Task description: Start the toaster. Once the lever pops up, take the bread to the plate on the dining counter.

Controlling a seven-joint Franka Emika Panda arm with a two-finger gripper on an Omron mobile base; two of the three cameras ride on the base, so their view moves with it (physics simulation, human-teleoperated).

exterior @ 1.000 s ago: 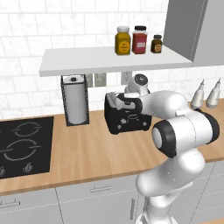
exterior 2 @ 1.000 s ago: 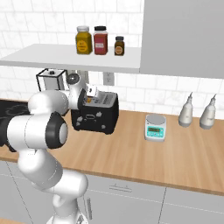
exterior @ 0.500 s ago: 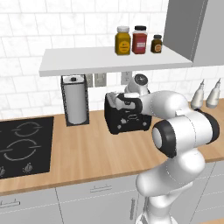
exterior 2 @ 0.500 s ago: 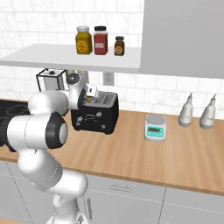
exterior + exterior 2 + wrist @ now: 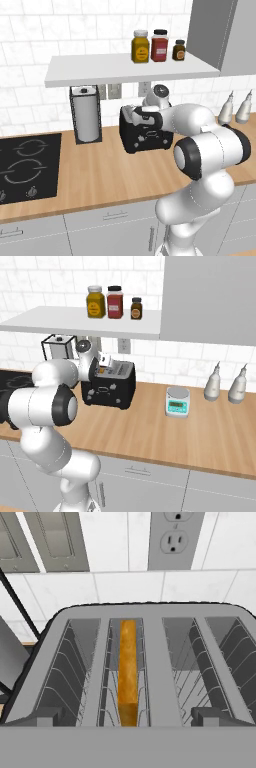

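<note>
I have the gripper (image 5: 141, 118) poised right over the toaster (image 5: 144, 131), jaws spread as wide as they go and pinching nothing. From the hand camera, the bread (image 5: 128, 671) stands on edge inside the toaster, in the slot left of the toaster's middle, sunk between the wire guides, with only its golden-brown crust edge facing me. I judge the slice light and fairly stiff across its width, but crumbly and easy to crush or tear, so a gentle pinch suits it. The best hold looks to be on that top crust edge, one finger on each flat face, lifting straight up so it doesn't snag the wires. The slot beside it leaves little room for the fingers, so alignment over the toaster matters.
</note>
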